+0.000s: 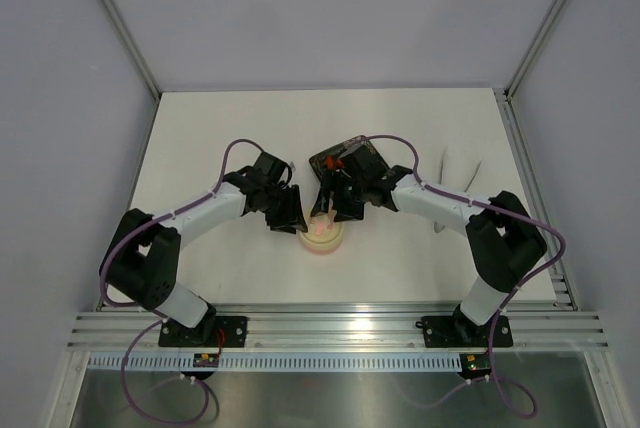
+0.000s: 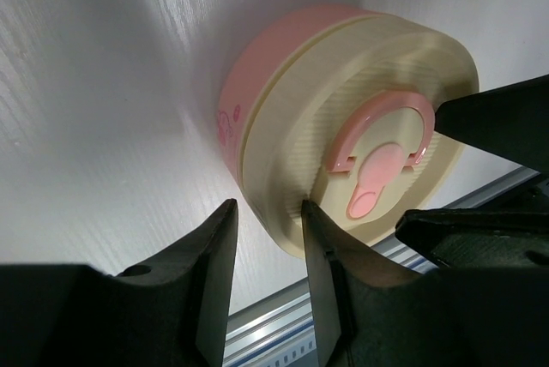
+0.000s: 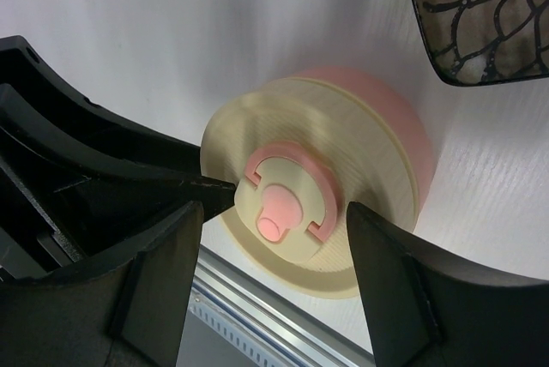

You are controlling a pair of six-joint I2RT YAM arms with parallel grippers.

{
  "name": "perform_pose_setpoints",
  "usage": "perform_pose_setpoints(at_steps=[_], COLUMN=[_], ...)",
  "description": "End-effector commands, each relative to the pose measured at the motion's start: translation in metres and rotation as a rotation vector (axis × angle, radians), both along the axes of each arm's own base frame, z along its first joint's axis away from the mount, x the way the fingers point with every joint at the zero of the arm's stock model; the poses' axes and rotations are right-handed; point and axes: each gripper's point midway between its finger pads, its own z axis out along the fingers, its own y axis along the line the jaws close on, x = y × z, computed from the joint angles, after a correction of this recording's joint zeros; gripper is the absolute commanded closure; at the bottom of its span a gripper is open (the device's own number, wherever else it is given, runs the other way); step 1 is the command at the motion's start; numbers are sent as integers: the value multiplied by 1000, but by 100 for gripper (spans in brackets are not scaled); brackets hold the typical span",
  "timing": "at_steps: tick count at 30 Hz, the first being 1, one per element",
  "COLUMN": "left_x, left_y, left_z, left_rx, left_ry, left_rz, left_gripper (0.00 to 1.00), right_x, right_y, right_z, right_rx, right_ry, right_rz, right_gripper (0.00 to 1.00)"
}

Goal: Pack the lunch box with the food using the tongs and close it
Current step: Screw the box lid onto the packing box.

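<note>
The lunch box (image 1: 322,236) stands near the table's front edge with its cream lid (image 2: 377,84) on, pink handle (image 3: 287,200) up. My left gripper (image 2: 270,234) is open at the box's left side. Its fingers straddle the lid's rim, one fingertip (image 2: 316,225) on the lid's top and the other beside the box, clear of its wall. My right gripper (image 3: 274,238) hangs open over the lid, its fingers standing either side of the pink handle. The thin silvery tongs (image 1: 446,166) lie on the table to the right. No food shows.
A black square tray (image 1: 347,155) with a scale pattern (image 3: 480,24) sits just behind the box, under my right wrist. The aluminium rail (image 1: 330,323) runs along the front edge close to the box. Grey walls close in the back and sides.
</note>
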Motion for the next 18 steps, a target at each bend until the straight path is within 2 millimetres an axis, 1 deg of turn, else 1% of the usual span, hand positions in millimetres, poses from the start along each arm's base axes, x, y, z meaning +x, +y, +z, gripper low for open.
perform_pose_setpoints(at_steps=[1, 10, 18], left_x=[-1, -2, -2], left_y=[2, 5, 5], left_z=[-11, -16, -21], left_rx=[23, 43, 54], left_ry=[13, 29, 38], left_rz=[4, 0, -6], left_gripper=[62, 62, 62], right_x=[-4, -9, -14], right_y=[8, 13, 17], right_z=[21, 36, 42], right_rx=[66, 125, 166], right_ry=[-30, -49, -51], right_rz=[15, 45, 80], right_gripper=[25, 27, 28])
